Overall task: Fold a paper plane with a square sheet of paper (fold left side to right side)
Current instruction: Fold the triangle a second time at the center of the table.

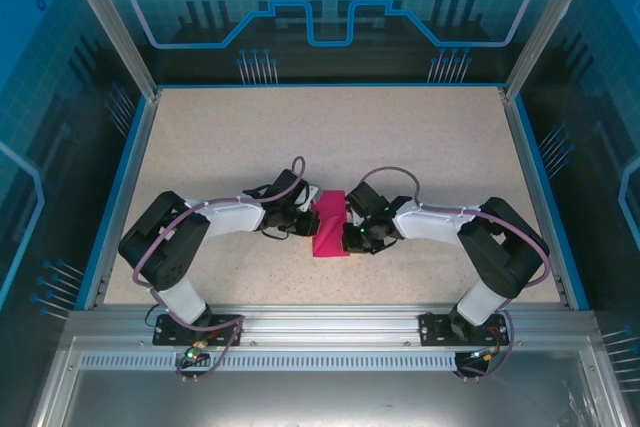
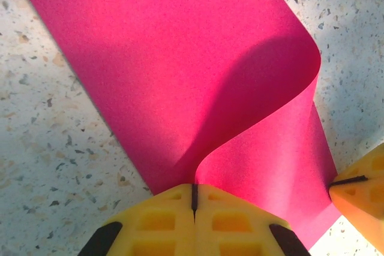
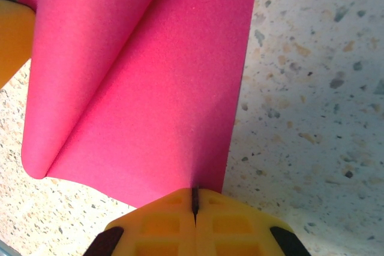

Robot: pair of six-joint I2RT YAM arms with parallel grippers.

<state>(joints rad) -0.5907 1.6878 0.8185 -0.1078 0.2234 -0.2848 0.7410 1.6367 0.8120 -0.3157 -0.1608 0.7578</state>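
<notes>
While angled inward, elbows out, left gripper (image 2: 194,197) and right gripper (image 3: 195,199) clenched on the pink sheet (image 1: 330,230).

Both arms reached inward from their bases, elbows flared outward and forearms angled toward each other. The left arm (image 1: 215,219) and the right arm (image 1: 445,222) nearly met at the wrists, both held low. The left gripper (image 2: 194,193) had its yellow fingers pressed flat together, pinching one edge of the square sheet of paper (image 2: 180,76). The right gripper (image 3: 194,193) was clamped the same way on the opposite edge, close beside its partner.
</notes>
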